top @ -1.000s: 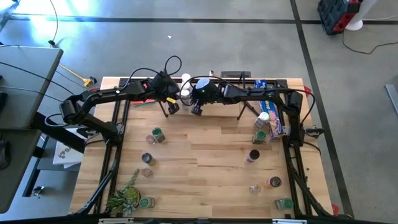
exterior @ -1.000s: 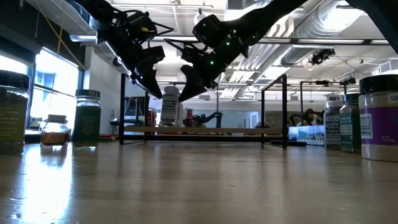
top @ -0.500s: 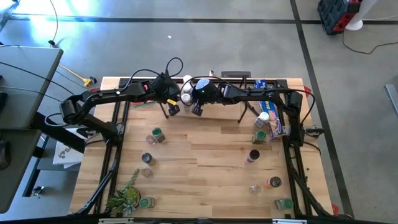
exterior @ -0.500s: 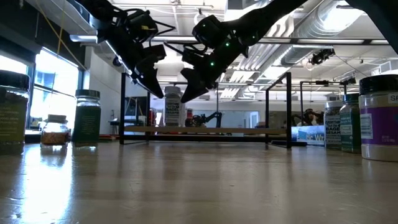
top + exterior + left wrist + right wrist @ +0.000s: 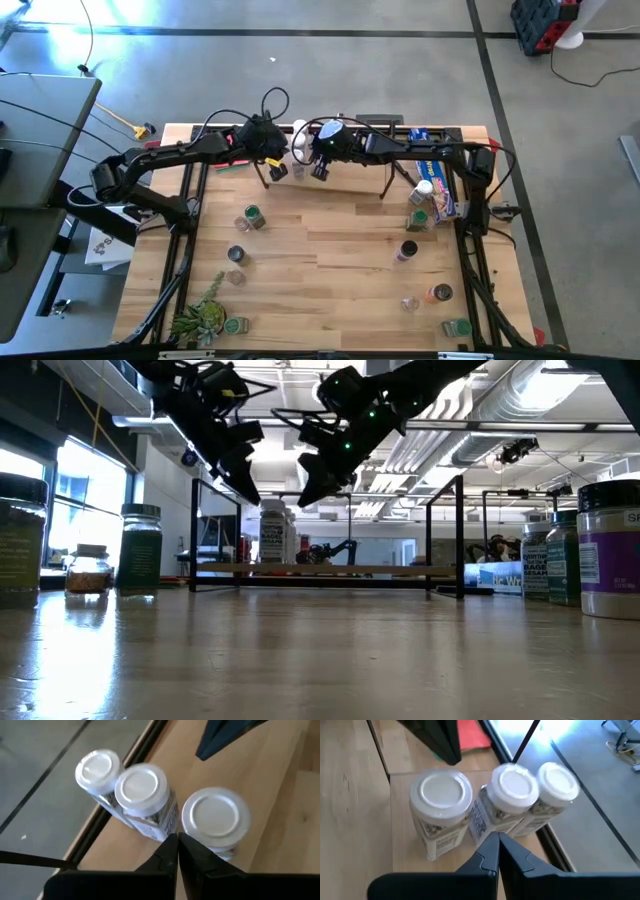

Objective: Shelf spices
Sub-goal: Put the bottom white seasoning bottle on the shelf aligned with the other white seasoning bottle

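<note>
1. Spices: 3 white-capped jars point(image 5: 215, 817) stand on the shelf point(image 5: 345, 165) at the far edge of the table point(image 5: 320, 260), left of its centre. 2 touch each other; the 3rd stands just beside them.
2. Loose jars remain on the table: green-lid jar point(image 5: 252, 216) and clear jar point(image 5: 236, 256) on the left, black-lid jar point(image 5: 407, 250) and a white-topped jar point(image 5: 424, 189) on the right, more near the front edge.
3. Left gripper point(image 5: 276, 172) hovers above the shelf, just left of the 3 jars, fingers pressed together, holding nothing.
4. Right gripper point(image 5: 320, 171) hovers just right of the same jars, likewise closed and empty.
5. Handling, my judgement: jars look small, rigid and light, glass or hard plastic. Smooth labelled sides may slip; a tall narrow body tips easily if nudged.
6. Grip: take each across the body just under the cap, fingers either side, jar upright.
7. Risk: shelved jars sit tight together, so placing the next one could knock them over.
</note>
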